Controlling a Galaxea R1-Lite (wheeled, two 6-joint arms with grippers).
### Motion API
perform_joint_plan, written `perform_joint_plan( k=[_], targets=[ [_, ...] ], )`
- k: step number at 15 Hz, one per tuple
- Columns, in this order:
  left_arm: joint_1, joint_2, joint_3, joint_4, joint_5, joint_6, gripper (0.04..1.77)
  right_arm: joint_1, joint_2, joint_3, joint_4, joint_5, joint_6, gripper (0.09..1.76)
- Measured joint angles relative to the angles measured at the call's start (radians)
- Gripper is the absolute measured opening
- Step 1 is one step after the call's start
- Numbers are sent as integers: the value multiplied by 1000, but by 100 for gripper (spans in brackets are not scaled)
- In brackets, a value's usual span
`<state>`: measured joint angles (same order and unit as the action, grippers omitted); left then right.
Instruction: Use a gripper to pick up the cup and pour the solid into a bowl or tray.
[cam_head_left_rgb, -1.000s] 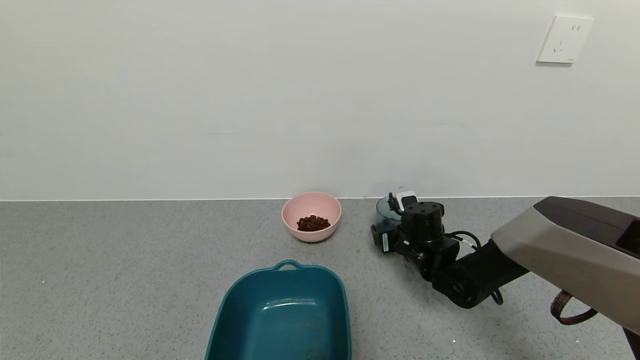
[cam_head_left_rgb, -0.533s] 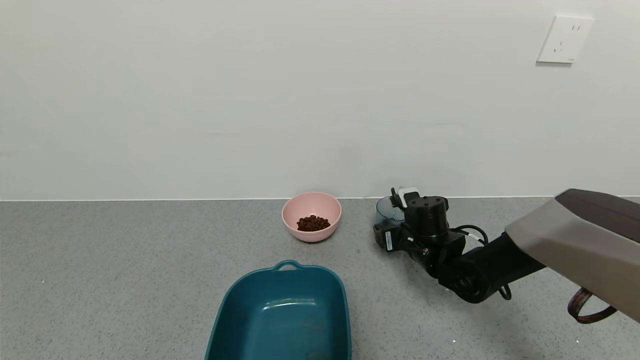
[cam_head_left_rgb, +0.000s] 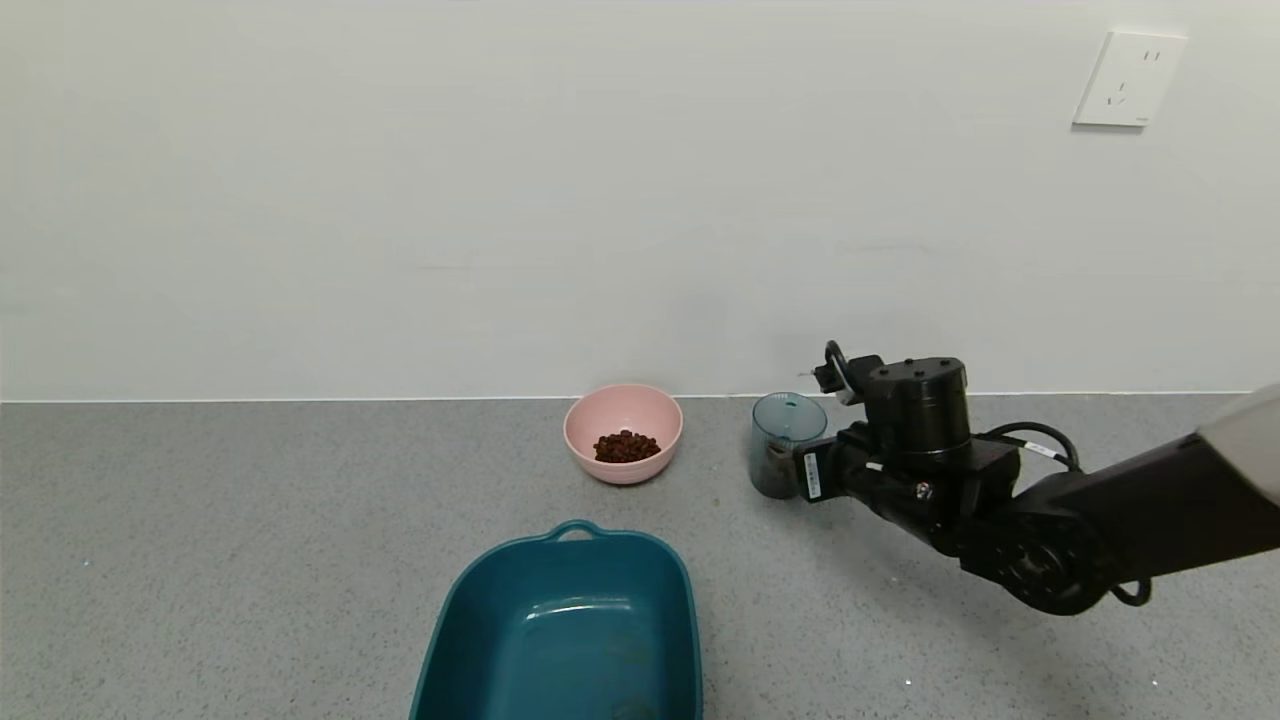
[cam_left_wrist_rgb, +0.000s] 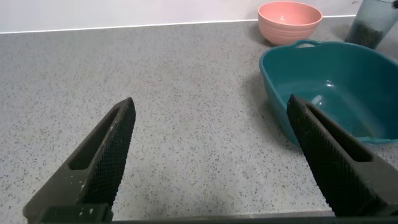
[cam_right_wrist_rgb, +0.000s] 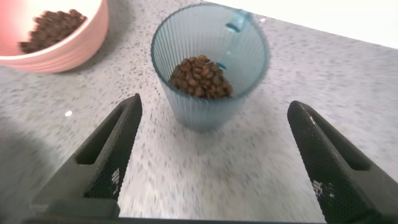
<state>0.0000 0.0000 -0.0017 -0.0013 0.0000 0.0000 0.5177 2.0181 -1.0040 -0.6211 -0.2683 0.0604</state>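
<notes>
The ribbed blue-grey cup (cam_head_left_rgb: 783, 445) stands upright on the grey counter, right of the pink bowl (cam_head_left_rgb: 625, 472). In the right wrist view the cup (cam_right_wrist_rgb: 208, 118) holds dark brown pellets (cam_right_wrist_rgb: 200, 78). The bowl also holds a small pile of pellets (cam_head_left_rgb: 627, 446). My right gripper (cam_head_left_rgb: 802, 470) is just right of the cup, open and empty. In the right wrist view it (cam_right_wrist_rgb: 214, 107) points at the cup, which stands beyond the fingertips. My left gripper (cam_left_wrist_rgb: 210, 102) is open and empty over bare counter, out of the head view.
A dark teal tray (cam_head_left_rgb: 470, 575) with handles sits at the front centre, empty. In the left wrist view the tray (cam_left_wrist_rgb: 323, 81), the bowl (cam_left_wrist_rgb: 289, 22) and the cup (cam_left_wrist_rgb: 373, 25) show ahead. A wall runs close behind the bowl and cup.
My right gripper has drawn back to the right, away from the cup. The cup, half hidden behind the gripper before, now stands mostly in view at the same spot.
</notes>
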Motion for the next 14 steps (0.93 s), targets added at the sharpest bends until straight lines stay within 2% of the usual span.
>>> perform_joint_plan(
  k=[5, 10, 14],
  targets=[
    [0, 0, 0, 0, 0, 0, 175, 17, -270, 155, 115, 0, -1, 170],
    [0, 0, 0, 0, 0, 0, 175, 93, -578, 323, 290, -26, 3, 170],
    [0, 0, 0, 0, 0, 0, 175, 129, -790, 441, 357, -60, 3, 170]
  ],
)
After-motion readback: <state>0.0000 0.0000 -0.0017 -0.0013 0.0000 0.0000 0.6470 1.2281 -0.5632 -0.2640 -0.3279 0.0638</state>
